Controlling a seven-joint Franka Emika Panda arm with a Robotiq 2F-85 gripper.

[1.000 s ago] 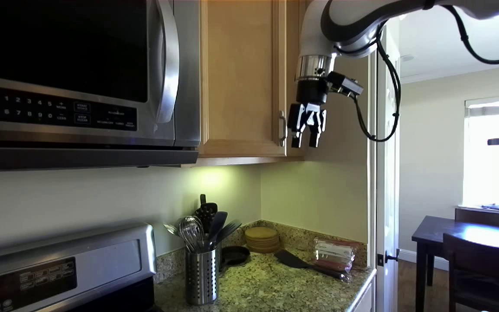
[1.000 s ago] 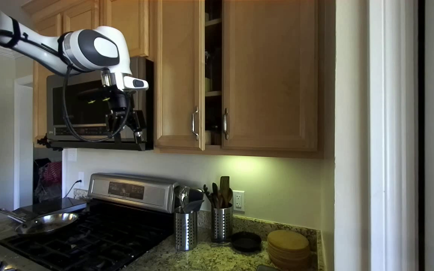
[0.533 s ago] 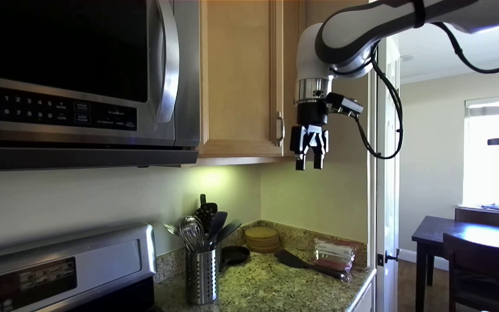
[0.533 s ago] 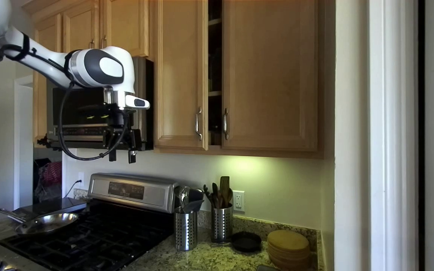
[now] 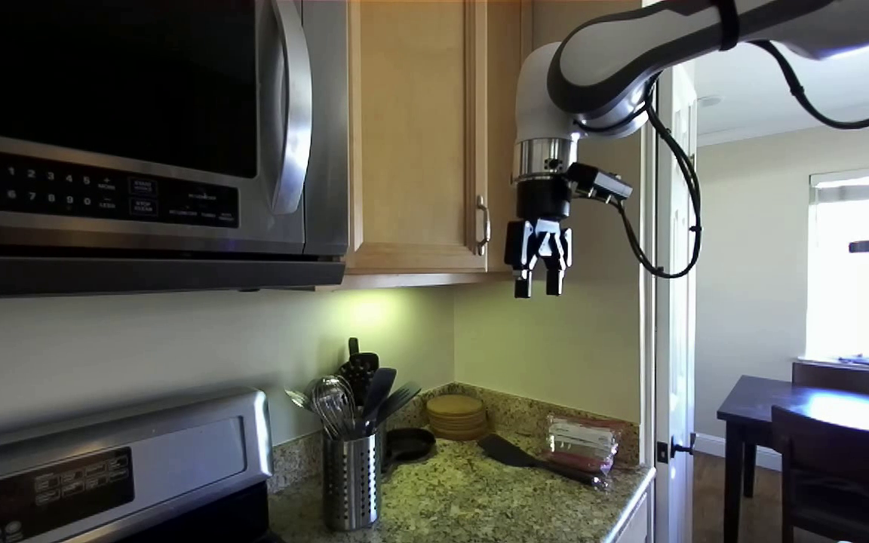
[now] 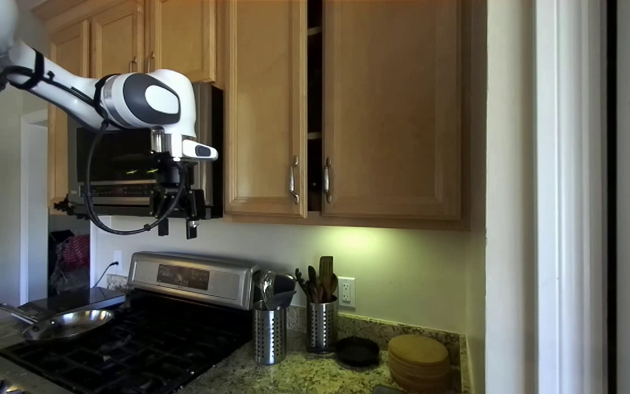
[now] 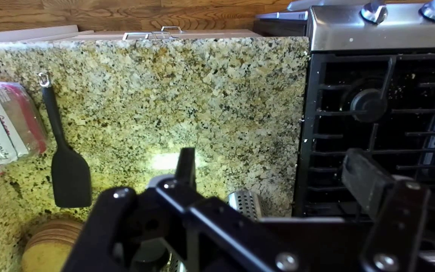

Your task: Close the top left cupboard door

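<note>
The top left cupboard door is a tall light-brown wooden door, seen in both exterior views (image 5: 416, 136) (image 6: 263, 115). Its slim silver bar handle (image 6: 294, 179) is near its right edge. The door stands slightly ajar, with a narrow dark gap (image 6: 315, 109) showing shelves between it and the matching right door (image 6: 391, 109). My gripper (image 5: 538, 285) is open and empty, fingers pointing down, its tips lower than the handle. In an exterior view the gripper (image 6: 177, 228) appears in front of the microwave, apart from the door. The wrist view shows the open fingers (image 7: 272, 164); the door is out of that view.
The steel microwave (image 5: 102, 128) is left of the door. Below are the stove (image 6: 129, 339) with a pan (image 6: 69, 324), perforated utensil holders (image 5: 351, 483) (image 6: 322, 325), a black spatula (image 7: 70, 177), a plastic packet (image 7: 6, 124) and a yellow-brown round stack (image 6: 419, 361) on the granite counter (image 7: 187, 98).
My arm moved down beside the door, then stayed nearly still. The left door keeps swinging inward, also over the last half second, and the dark gap has narrowed. The gripper stays open.
</note>
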